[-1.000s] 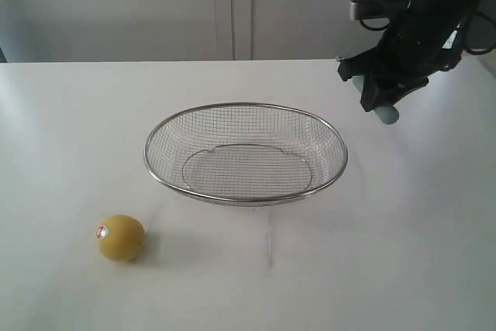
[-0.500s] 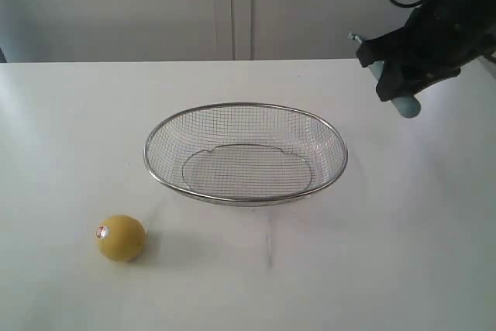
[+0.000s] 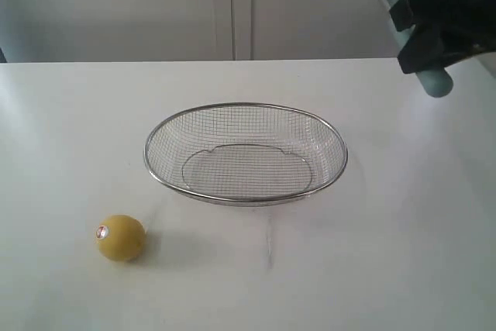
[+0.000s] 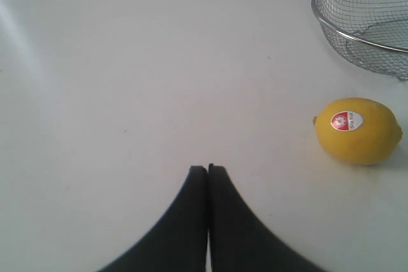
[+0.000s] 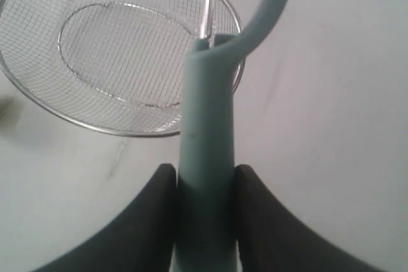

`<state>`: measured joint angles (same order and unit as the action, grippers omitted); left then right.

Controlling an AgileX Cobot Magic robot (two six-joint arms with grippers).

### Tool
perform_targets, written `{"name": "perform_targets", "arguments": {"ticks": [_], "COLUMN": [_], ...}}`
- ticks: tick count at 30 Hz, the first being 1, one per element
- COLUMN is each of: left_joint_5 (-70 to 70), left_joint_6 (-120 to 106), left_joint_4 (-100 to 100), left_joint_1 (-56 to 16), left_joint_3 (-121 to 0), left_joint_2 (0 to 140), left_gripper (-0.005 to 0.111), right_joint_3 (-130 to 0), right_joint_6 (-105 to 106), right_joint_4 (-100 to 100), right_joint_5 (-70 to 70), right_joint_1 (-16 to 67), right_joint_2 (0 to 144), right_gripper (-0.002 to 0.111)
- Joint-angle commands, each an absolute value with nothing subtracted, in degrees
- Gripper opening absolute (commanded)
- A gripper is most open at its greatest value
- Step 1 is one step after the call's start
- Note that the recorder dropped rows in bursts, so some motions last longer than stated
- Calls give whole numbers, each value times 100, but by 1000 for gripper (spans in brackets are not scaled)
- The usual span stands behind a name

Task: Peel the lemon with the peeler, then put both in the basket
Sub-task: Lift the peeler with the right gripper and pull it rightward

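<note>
The lemon (image 3: 120, 238) sits on the tabletop (image 3: 387, 253) near the front left corner, unpeeled, with its sticker facing left. It is apart from the basket (image 3: 147, 162) and in front of the basket's left end. The left gripper (image 4: 208, 176) hangs low over bare tabletop with its fingers pressed together and grasping nothing. In its wrist view the lemon (image 4: 357, 130) lies off to one side of the fingertips, on the side toward the basket (image 4: 319, 20), and its long axis runs roughly crosswise to the line of the fingers.

The basket occupies the middle of the tabletop and holds nothing.

Over the far right corner, the right gripper (image 3: 430, 36) is raised and clamped on the handle of the peeler (image 3: 434, 79). The handle's butt points down and the blade head points up and away. In its wrist view the peeler (image 5: 205, 125) runs straight out between the fingers above the basket (image 5: 127, 133).

The lemon lies diagonally across the basket from the peeler, so the left arm is much the nearer. It would have to open its fingers before it could hold the fruit.
</note>
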<state>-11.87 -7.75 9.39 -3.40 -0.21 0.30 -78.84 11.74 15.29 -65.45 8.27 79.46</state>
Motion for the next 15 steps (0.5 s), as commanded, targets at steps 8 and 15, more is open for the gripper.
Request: {"name": "perform_targets", "arguments": {"ticks": [8, 15], "left_joint_5": [-1207, -1207], "left_joint_6": [-770, -770], "left_joint_4": [955, 955], "left_joint_1": [-332, -332], "left_joint_3": [0, 0], "left_joint_2": [0, 0], "left_gripper": [0, 0], "right_joint_3": [-6880, -6411], "right_joint_6": [1359, 1817], "right_joint_4": [1847, 2481], "right_joint_5": [-6603, -6543], "right_joint_1": [799, 799], "right_joint_2": [7241, 6979], "right_gripper": [0, 0]}}
